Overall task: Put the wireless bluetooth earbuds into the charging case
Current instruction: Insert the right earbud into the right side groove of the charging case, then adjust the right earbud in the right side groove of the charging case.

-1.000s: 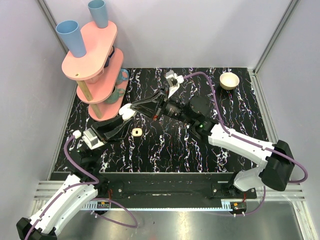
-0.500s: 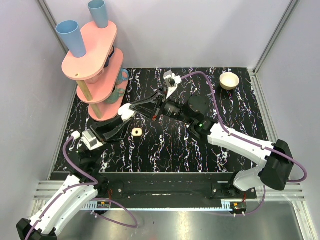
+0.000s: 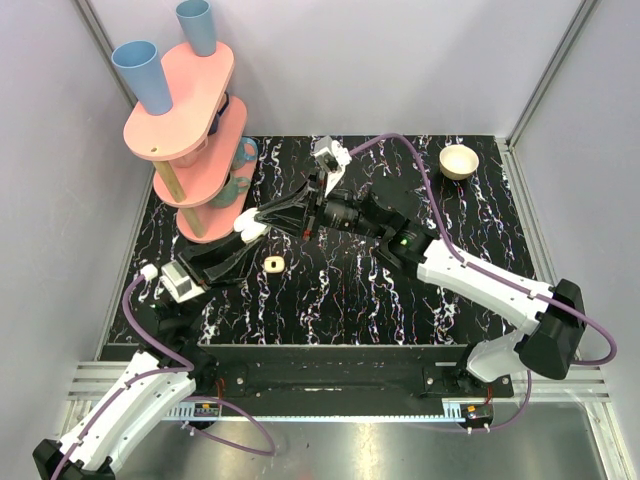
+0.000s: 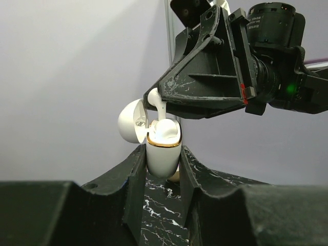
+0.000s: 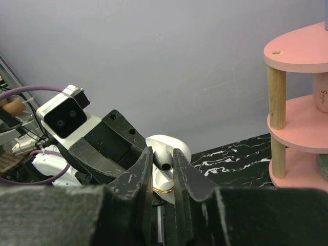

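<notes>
Being pinched by the right gripper [image 5: 161, 156], an earbud [image 4: 156, 101] is held at the mouth of the open case [image 4: 163, 159], itself clamped upright by the left gripper [image 4: 162, 165]. Its gold rim [image 4: 163, 144] is shown only in the wrist views.

The left arm [image 3: 135, 395] and right arm [image 3: 480, 285] have white shell links, black joints and bulky black shoulder housings [image 3: 553, 342]. A purple cable [image 3: 395, 142] loops along each. The fingers [image 4: 205, 95] are black and tapering, scuffed with pale flecks. The left wrist bears a white camera block [image 5: 65, 119] with two dark lenses. The right wrist shows a lit green lamp [image 4: 291, 88] and a small red mark [image 4: 249, 93].
</notes>
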Motion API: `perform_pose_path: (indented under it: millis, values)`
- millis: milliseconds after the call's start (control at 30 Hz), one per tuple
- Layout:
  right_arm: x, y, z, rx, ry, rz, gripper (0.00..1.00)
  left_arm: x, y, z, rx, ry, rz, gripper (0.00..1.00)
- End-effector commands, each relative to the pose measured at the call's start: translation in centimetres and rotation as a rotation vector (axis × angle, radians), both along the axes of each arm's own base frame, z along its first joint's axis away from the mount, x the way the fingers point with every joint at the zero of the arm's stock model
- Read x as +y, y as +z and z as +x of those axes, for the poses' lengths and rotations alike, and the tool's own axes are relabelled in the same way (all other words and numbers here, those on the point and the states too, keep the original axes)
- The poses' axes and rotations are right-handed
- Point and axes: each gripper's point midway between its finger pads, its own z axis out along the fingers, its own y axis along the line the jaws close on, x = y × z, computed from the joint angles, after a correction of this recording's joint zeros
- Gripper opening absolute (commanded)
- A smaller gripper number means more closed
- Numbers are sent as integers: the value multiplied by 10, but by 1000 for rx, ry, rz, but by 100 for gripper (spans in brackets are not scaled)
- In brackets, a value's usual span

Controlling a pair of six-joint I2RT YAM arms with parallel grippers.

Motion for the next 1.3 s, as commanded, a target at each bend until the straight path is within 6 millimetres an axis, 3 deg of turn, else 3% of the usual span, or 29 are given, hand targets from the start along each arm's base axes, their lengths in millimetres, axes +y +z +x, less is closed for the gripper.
perform_pose_path:
  millis: [0, 733, 933, 967, 1267]
  values:
    - [2, -1, -2, -46, 9, -49, 24, 5, 24, -16, -83, -20, -38, 0]
    - [-14, 7, 8, -80, -106, -26, 36, 10, 25, -15, -83, 3, -53, 0]
    - [-16, 13, 8, -89, -113, -15, 47, 9, 24, -14, -79, 4, -47, 0]
    - [-17, 16, 7, -95, -114, -10, 54, 8, 23, -13, -76, 2, -45, 0]
    - [-31, 38, 2, -117, -140, 46, 61, 6, 16, -5, -39, 16, -29, 0]
